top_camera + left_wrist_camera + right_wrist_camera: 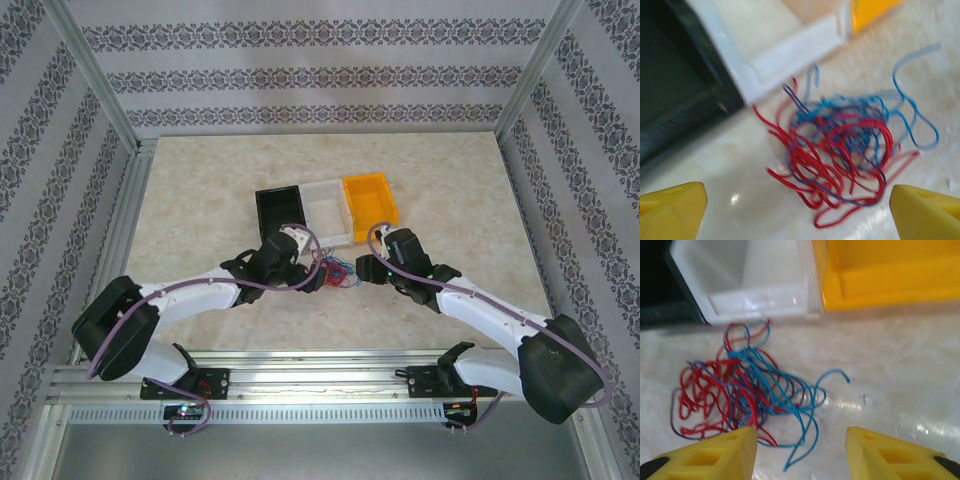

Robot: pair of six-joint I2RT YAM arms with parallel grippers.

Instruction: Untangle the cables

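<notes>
One clump of cables [747,385], three bins [328,210]

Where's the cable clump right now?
In the top view the cables lie on the table just in front of the white bin, between the left gripper and right gripper.

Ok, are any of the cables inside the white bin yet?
No, the whole tangle of cables lies on the table just in front of the white bin, outside its wall.
</notes>
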